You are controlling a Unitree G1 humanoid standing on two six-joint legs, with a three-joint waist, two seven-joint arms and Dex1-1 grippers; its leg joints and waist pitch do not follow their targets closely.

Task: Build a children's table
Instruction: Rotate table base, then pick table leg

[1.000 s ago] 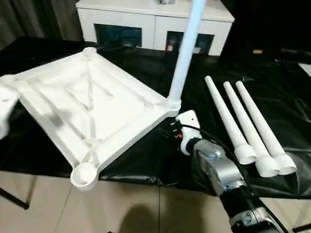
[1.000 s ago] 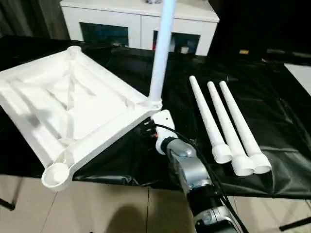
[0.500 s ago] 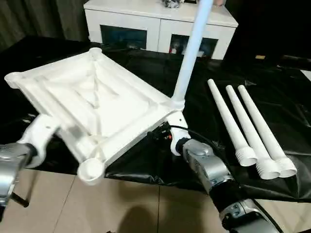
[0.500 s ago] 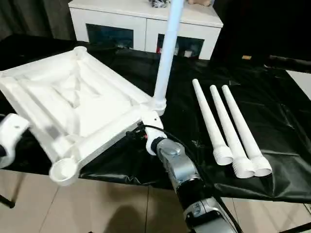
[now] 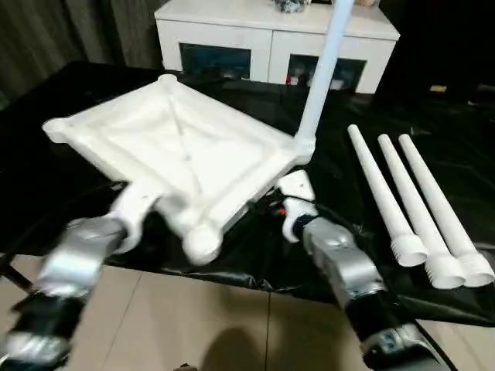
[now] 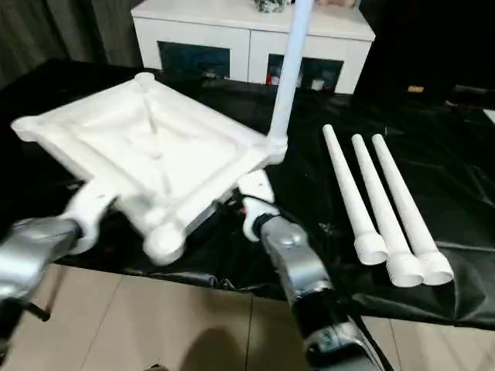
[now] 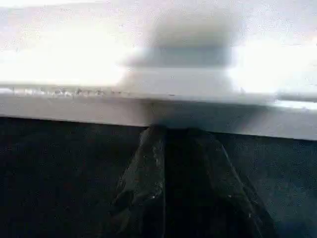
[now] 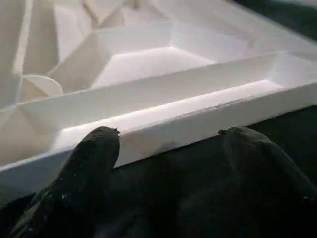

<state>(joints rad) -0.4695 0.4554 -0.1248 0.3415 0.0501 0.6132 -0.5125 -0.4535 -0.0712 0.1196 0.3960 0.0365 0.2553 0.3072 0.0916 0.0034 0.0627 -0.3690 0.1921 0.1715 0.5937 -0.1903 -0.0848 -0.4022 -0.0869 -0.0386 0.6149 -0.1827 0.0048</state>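
Note:
The white tabletop (image 5: 186, 147) lies ribbed side up on the black-covered table. One tube leg (image 5: 321, 69) stands upright in its right corner socket. Three more legs (image 5: 410, 201) lie side by side to the right. My left gripper (image 5: 147, 202) is at the tabletop's near-left edge, beside the near corner socket (image 5: 201, 241); the left wrist view shows that white edge (image 7: 158, 104), blurred, above the black sheet. My right gripper (image 8: 168, 134) is open, its fingers (image 8: 94, 148) spread just short of the near-right edge rim (image 8: 198, 129), below the upright leg's corner.
A white cabinet (image 5: 263, 31) with glass doors stands behind the table. The black sheet (image 5: 62, 100) covers the work table up to its front edge, with tiled floor (image 5: 193, 325) below. Dark curtains hang at the far left.
My left arm has come in from the left to the tabletop's near edge. The tabletop's near corner has swung right and up. The head view has shifted too.

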